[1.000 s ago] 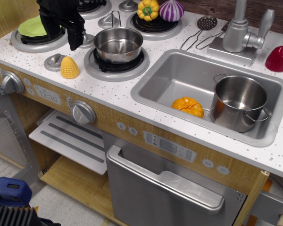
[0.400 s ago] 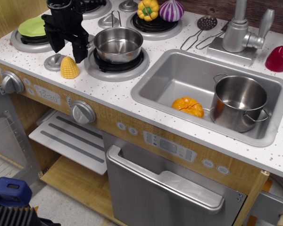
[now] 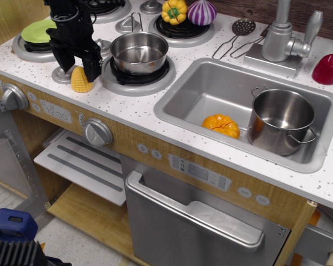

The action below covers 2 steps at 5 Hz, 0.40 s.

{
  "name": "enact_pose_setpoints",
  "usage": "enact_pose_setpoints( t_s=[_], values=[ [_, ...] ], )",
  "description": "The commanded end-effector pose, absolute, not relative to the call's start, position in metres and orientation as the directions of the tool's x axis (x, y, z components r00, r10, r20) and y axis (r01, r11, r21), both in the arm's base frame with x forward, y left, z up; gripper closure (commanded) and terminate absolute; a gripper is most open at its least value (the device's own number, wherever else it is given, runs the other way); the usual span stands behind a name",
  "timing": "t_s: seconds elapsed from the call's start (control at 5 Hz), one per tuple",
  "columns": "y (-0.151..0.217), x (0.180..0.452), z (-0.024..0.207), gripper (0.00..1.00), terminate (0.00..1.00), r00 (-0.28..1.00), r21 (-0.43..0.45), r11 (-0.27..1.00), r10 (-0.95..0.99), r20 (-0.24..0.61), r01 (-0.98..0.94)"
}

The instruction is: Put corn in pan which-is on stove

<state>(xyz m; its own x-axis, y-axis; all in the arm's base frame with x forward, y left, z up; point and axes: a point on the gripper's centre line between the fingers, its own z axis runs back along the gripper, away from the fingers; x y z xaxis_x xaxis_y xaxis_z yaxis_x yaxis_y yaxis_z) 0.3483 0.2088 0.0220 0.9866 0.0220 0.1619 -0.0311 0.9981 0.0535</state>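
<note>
The yellow corn (image 3: 79, 82) stands on the white speckled counter at the front left, beside a small grey knob disc. My black gripper (image 3: 76, 67) is open, its two fingers straddling the top of the corn, one on each side; I cannot tell whether they touch it. The shiny steel pan (image 3: 139, 51) sits empty on the front right burner of the stove (image 3: 134, 82), just right of the gripper.
A green plate (image 3: 38, 31) lies on the left burner. A yellow-green pepper (image 3: 174, 11) and a purple onion (image 3: 202, 12) sit on the back burner. The sink (image 3: 211, 88) holds an orange piece (image 3: 221, 124) and a tall steel pot (image 3: 280, 119). A strainer spoon (image 3: 241, 27), faucet (image 3: 280, 36), red object (image 3: 327, 69).
The gripper has moved forward and down from behind the corn to over it, its fingers now straddling the cob. The corn and pan have not moved.
</note>
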Motion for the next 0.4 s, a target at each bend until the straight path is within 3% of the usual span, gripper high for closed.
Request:
enact_pose_setpoints(
  t_s=[0.0,0.2],
  values=[
    [0.2138,0.3488,0.029,0.0,0.0,0.977,0.054,0.997,0.033,0.209,-0.046],
    [0.215,0.3491,0.0244,0.0,0.0,0.975,0.047,0.997,0.042,0.219,-0.053]
  ],
)
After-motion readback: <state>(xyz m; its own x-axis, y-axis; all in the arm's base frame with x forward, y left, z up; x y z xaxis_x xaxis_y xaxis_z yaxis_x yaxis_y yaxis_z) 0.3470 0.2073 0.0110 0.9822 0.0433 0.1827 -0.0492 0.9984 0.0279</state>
